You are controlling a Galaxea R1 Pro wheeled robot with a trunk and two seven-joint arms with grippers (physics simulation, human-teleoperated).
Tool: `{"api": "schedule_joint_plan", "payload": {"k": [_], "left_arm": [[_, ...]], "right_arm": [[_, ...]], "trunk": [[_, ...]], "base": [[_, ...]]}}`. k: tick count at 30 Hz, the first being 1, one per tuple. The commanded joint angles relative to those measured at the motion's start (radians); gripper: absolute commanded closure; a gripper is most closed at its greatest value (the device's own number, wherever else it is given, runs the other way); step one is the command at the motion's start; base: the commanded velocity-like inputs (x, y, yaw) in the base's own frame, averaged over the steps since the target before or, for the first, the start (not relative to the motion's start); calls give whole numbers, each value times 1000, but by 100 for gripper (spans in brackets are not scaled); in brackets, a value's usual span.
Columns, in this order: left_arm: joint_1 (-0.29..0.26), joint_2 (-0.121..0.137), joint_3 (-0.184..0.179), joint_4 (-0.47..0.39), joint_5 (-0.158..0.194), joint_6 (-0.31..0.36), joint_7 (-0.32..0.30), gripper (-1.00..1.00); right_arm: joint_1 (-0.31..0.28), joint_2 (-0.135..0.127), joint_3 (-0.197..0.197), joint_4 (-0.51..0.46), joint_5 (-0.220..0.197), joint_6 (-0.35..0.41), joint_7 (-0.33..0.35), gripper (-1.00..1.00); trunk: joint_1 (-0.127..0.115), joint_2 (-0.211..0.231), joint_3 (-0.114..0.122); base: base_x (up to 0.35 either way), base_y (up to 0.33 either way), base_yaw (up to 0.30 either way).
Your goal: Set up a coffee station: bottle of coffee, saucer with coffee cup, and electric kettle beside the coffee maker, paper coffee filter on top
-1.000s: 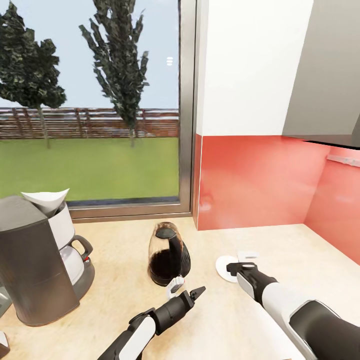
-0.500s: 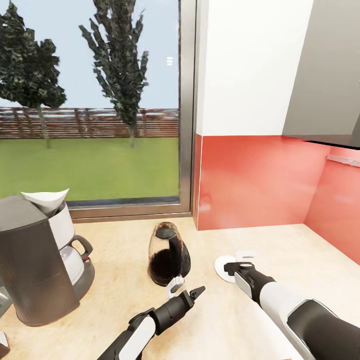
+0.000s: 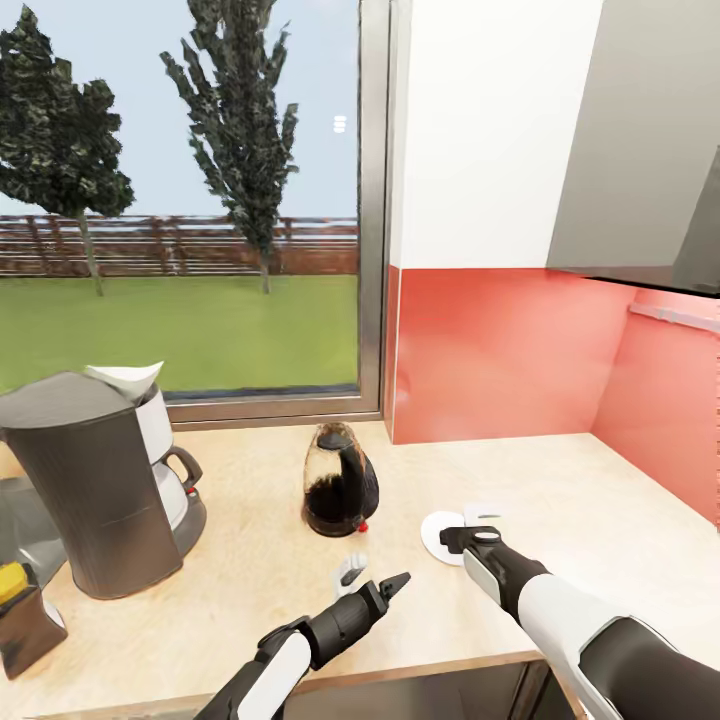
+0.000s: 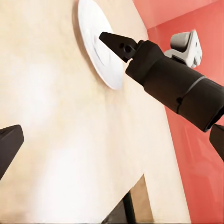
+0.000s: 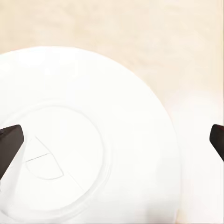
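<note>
the countertop [image 3: 250, 590] runs left to right under a window [image 3: 190, 200], with a red backsplash [image 3: 500, 350] at the right. the coffee maker [image 3: 85, 490] stands at the left, a white paper filter [image 3: 128, 377] sitting on its top. at the far left edge, near the front, the coffee jar [image 3: 25, 618] with its yellow lid rests on the counter just beside the maker. the kettle [image 3: 338, 482] stands in the middle, well apart from the maker. the white saucer [image 3: 440, 530] lies flat to the right of the kettle. the cup [image 3: 350, 570] is not in view. the left gripper hovers over the front of the counter, its fingers spread wide and empty. the right gripper [image 3: 470, 535] hangs over the saucer, its fingers [image 5: 10, 144] spread wide to either side of the dish, holding nothing; the left wrist view shows its tip [image 4: 114, 43] above the saucer's rim.
</note>
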Motion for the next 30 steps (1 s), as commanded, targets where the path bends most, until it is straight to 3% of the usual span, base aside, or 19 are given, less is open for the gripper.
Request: {"api": "schedule_joint_plan", "payload": {"k": [1,18,26,30], "left_arm": [[0,0,0,0,10,6,-1,-100],[0,3,3,-2,9,6,-1,-100],[-3,29,6,-25,9,6,-1,-100],[-8,71,12,-57,10,25,0,-100]], "right_arm": [[1,0,11,84,-17,6,-6,-100],[2,6,11,80,-19,6,-6,-100],[2,29,9,64,-20,6,-8,-100],[2,23,4,-72,-17,25,-10,-100]], "trunk": [[0,0,-1],[0,0,-1],[0,0,-1],[0,0,-1]], "base": [[-274,0,0],[-264,0,0],[-30,0,0],[-1,0,0]]}}
